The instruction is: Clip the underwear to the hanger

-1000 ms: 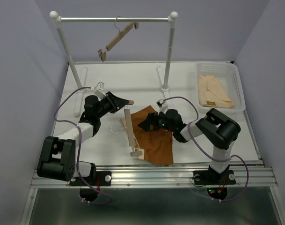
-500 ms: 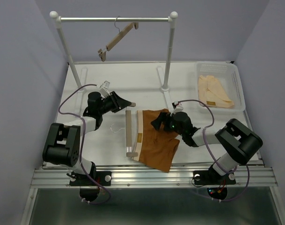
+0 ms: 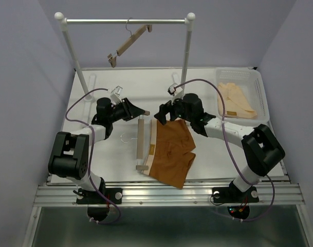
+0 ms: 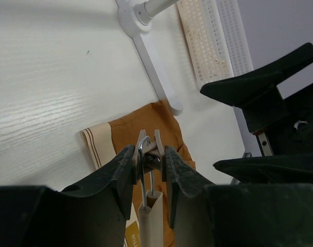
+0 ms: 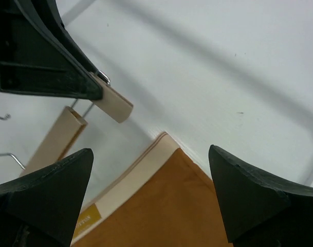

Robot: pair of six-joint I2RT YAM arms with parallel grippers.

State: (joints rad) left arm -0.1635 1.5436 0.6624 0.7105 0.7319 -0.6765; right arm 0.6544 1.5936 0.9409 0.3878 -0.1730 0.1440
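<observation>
A spare hanger (image 3: 129, 43) hangs on the rack (image 3: 94, 21); cream cloth (image 3: 233, 100) lies in a basket (image 3: 262, 100).

We see black joints and white links on the left arm (image 3: 94, 136) and right arm (image 3: 218, 128), purple cables (image 3: 73, 104) trailing from both, and matte black wedge-shaped fingers (image 5: 249, 200) on the right gripper (image 5: 150, 152).

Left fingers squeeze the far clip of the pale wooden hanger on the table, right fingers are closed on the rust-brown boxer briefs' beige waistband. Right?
Not quite. The right fingers stand wide open above the beige waistband of the rust-brown boxer briefs, holding nothing; the right wrist view shows it. The left fingers do squeeze the far clip of the pale wooden hanger.
</observation>
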